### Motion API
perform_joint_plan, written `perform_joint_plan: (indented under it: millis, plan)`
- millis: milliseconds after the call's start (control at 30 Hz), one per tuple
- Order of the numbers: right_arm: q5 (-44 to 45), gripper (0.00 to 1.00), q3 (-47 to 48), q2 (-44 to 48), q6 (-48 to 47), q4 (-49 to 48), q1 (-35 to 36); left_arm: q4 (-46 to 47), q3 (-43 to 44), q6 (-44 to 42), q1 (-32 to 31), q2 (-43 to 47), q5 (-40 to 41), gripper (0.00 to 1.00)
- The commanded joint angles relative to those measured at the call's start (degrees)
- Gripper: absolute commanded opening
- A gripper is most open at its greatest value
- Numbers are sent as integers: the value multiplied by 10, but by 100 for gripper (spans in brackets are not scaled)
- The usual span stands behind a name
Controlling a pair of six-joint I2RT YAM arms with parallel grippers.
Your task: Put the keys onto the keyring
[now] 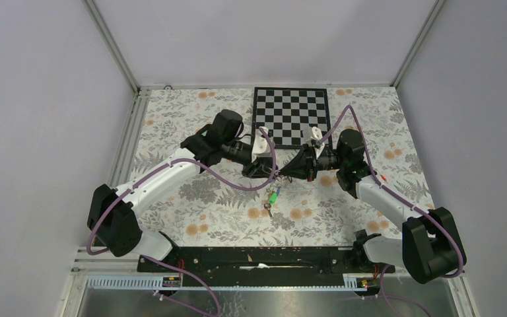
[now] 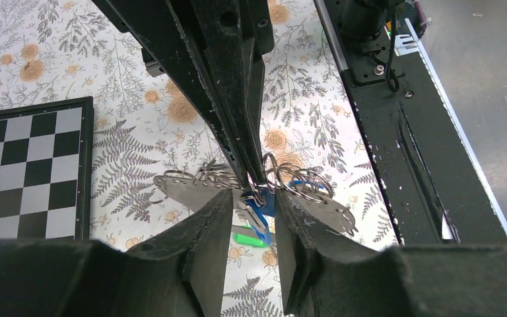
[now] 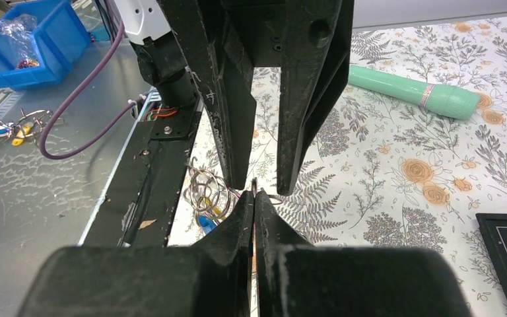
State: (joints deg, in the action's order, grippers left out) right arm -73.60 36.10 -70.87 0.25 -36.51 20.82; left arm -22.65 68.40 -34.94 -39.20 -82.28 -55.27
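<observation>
My right gripper (image 3: 253, 197) is shut on the thin silvery keyring (image 3: 253, 184) and holds it above the table. In the left wrist view its shut fingers (image 2: 241, 132) come down from above with the keyring (image 2: 256, 189) at their tips. My left gripper (image 2: 253, 198) is open, one finger on each side of those tips. A blue key (image 2: 264, 208) and a green key (image 2: 251, 236) hang below among several loose rings (image 2: 300, 183). A blue key (image 3: 206, 222) and a yellow key (image 3: 219, 210) show in the right wrist view. From above, both grippers meet over the keys (image 1: 274, 197).
A chessboard (image 1: 290, 115) lies behind the grippers. A long mint-green cylinder (image 3: 409, 92) lies on the floral cloth. The black base rail (image 1: 257, 257) runs along the near edge. A blue bin (image 3: 26, 39) and other keys (image 3: 13, 132) sit off the table.
</observation>
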Motion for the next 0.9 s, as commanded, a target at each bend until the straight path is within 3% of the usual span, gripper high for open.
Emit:
perform_joint_plan:
  millis: [0,333,633,867]
  plan:
    - [-3,0,2,10,16,-37,-4,16,14,-9,-5,6,-6,35]
    - [-4,0,0,10,26,-44,-4,37,9,13,-6,1,17,21]
    - [-9,0,0,10,30,-47,-4,51,2,24,-5,6,44,20]
    - [-9,0,0,12,35,-52,-4,77,-15,41,-5,6,51,10]
